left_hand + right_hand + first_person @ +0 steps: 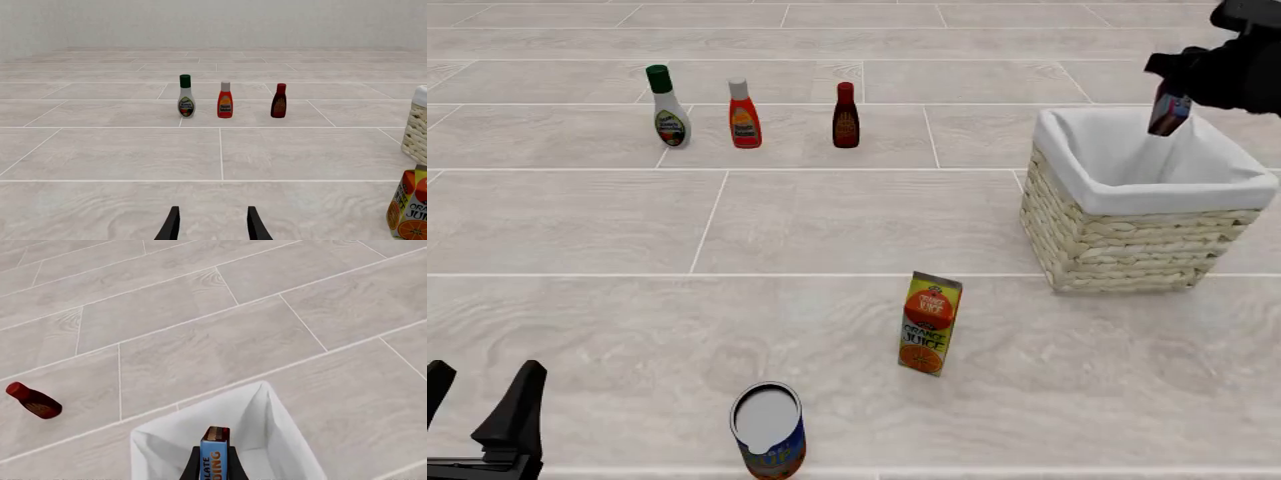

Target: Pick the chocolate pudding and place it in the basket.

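The right gripper (1170, 108) grips the chocolate pudding (1169, 113) above the basket (1148, 250), at the far right. The left gripper (212, 225) hangs open, empty, at the near left.

Matte black arms, each tool (481, 405) with two slim, tapering black fingers (171, 226).

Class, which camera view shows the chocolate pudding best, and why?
The right wrist view: the chocolate pudding sits close, its blue lettered side readable, in the right claw. The front view shows it small and distant above the basket. The left wrist view misses it.
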